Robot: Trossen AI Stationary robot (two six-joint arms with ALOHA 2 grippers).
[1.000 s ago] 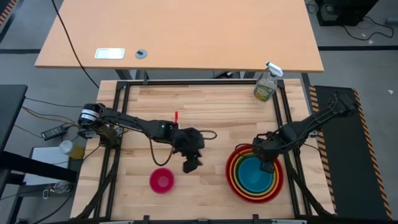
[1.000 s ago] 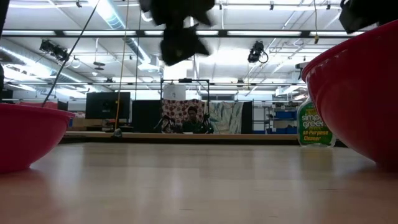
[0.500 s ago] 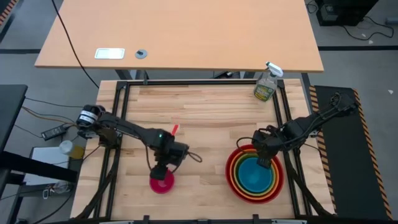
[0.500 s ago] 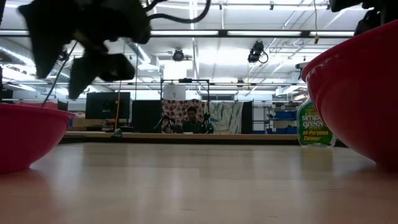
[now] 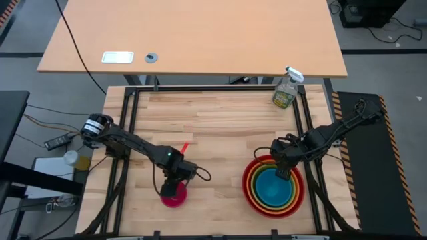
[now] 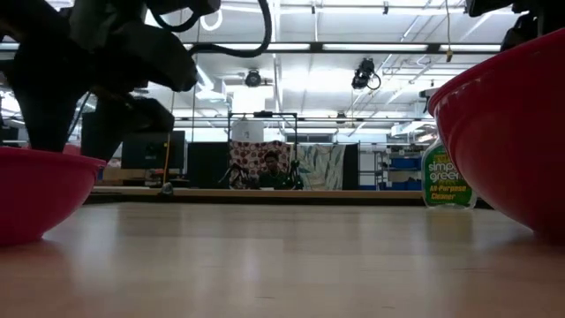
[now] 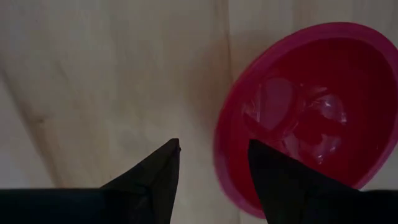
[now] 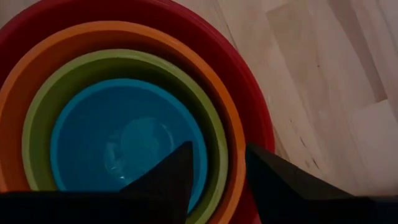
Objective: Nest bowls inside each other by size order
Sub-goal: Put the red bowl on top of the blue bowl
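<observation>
Pink bowl: stands alone on the wooden table, near the front edge on the left half, well apart from the stack. In the left wrist view its glossy inside faces up.

Left gripper: directly above the pink bowl's rim. Its two dark fingers are spread apart, one over bare wood outside the rim and the other over the bowl's edge. They grasp nothing; whether a tip touches the rim is hard to tell.

Left gripper, low view: a dark shape hanging just over the pink bowl at the left edge.

Stack: on the right half of the table, near the front. The red bowl holds the orange bowl, then the green bowl, then the blue bowl innermost.

Stack, right wrist view: the rings read red, orange, green, blue from outside in.

Right gripper: over the back rim of the stack, fingers parted and empty, above the blue and green rims.

Spray bottle: upright at the back right corner of the table, well apart from the bowls; its green label shows in the low view.
</observation>
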